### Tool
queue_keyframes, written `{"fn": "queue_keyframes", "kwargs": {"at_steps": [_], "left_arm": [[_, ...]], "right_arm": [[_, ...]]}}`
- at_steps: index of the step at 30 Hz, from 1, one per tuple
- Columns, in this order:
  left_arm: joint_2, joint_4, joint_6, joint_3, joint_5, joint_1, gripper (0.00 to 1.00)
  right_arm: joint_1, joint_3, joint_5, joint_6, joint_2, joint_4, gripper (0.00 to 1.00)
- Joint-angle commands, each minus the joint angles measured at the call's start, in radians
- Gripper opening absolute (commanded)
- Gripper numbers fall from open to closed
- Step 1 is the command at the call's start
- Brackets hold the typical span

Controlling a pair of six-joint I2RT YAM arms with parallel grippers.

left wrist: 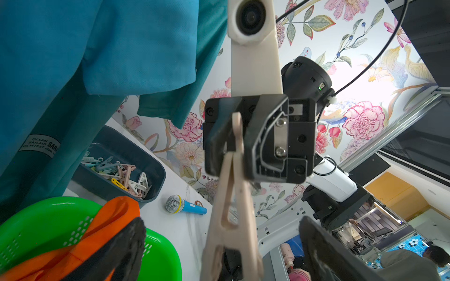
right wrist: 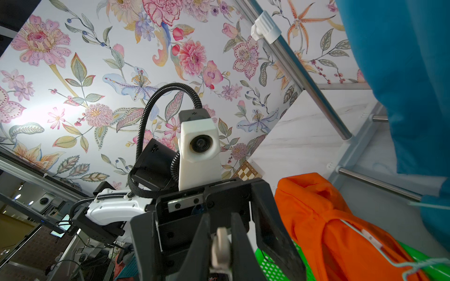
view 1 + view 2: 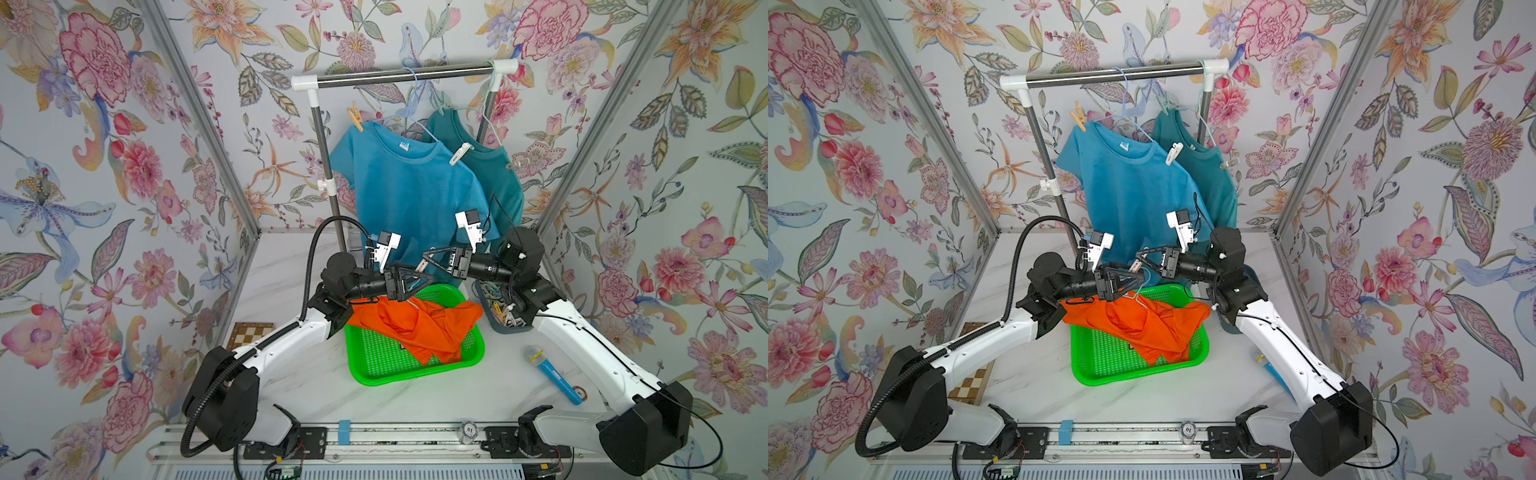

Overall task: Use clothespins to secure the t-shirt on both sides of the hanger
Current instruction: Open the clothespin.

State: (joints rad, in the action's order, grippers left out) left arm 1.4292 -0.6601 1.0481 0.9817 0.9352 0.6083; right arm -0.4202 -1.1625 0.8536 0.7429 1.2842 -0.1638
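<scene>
A beige clothespin (image 1: 231,214) hangs in the air above the green basket (image 3: 374,365). My right gripper (image 2: 220,228) is shut on one end of it. My left gripper (image 1: 221,226) is open, with its fingers (image 1: 121,248) standing wide on either side of the pin's other end, not touching it. In both top views the two grippers (image 3: 409,282) (image 3: 430,257) meet tip to tip. An orange t-shirt (image 3: 419,324) lies crumpled in the basket with a pale wire hanger (image 3: 1138,296) on it. A blue t-shirt (image 3: 403,187) hangs on the rack, with a pin on each shoulder (image 3: 355,116) (image 3: 460,153).
A dark bin (image 1: 136,155) of loose clothespins (image 1: 121,174) stands right of the basket, under my right arm. A teal t-shirt (image 3: 498,183) hangs behind the blue one. A toy microphone (image 3: 552,374) lies front right and a chessboard (image 3: 251,334) lies at the left. The rack's pole (image 3: 328,174) rises behind my left arm.
</scene>
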Motion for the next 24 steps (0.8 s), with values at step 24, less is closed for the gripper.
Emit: {"fn": "queue_keyframes", "kwargs": {"at_steps": [24], "left_arm": [[0.375, 0.973, -0.709, 0.435, -0.518, -0.009, 0.73]], "right_arm": [[0.221, 0.043, -0.026, -0.217, -0.312, 0.343, 0.04]]}}
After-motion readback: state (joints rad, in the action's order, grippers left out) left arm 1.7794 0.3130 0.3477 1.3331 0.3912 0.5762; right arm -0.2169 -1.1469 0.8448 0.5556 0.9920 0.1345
